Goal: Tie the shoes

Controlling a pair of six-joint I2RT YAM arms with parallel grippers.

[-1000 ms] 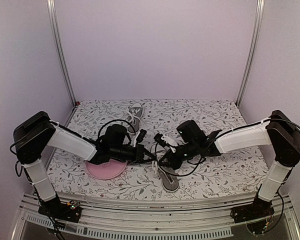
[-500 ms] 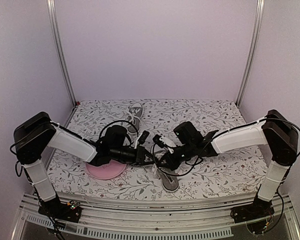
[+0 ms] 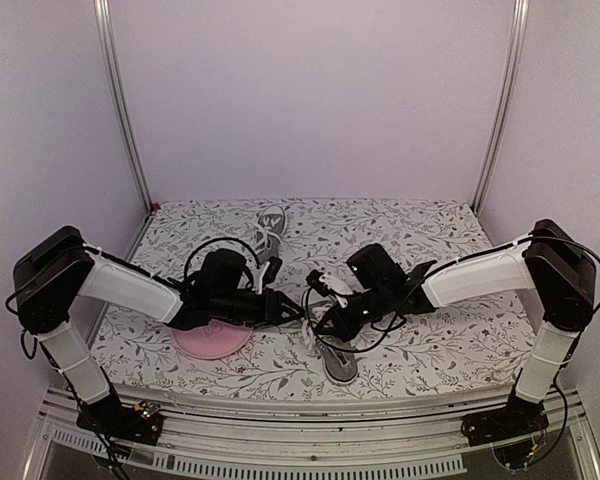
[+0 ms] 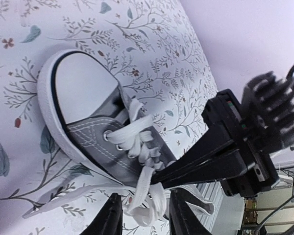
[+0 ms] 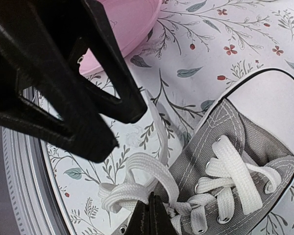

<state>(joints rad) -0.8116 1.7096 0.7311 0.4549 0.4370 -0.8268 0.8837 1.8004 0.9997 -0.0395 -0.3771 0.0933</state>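
One of the shoes, a grey sneaker (image 4: pixel 93 129) with a white toe cap, lies at the table's front middle (image 3: pixel 340 362), between both arms. My right gripper (image 5: pixel 149 200) is shut on its white lace (image 5: pixel 137 188), just where a loop leaves the tongue. My left gripper (image 4: pixel 146 196) is open, its fingers (image 4: pixel 111 215) either side of a slack lace loop (image 4: pixel 149 203) without squeezing it. In the top view the left gripper (image 3: pixel 296 310) and right gripper (image 3: pixel 320 318) nearly meet above the shoe. The other shoe (image 3: pixel 271 225) lies at the back.
A round pink plate (image 3: pixel 212 342) lies under my left arm, left of the near shoe, and also shows in the right wrist view (image 5: pixel 132 24). The flowered tablecloth (image 3: pixel 430 340) ends at a metal rail (image 3: pixel 300 440) in front. Black cables hang by both wrists.
My left gripper has opened and let the lace loop go slack between its fingers. The left arm has drawn back a little. My right gripper shifted slightly left and stays shut.
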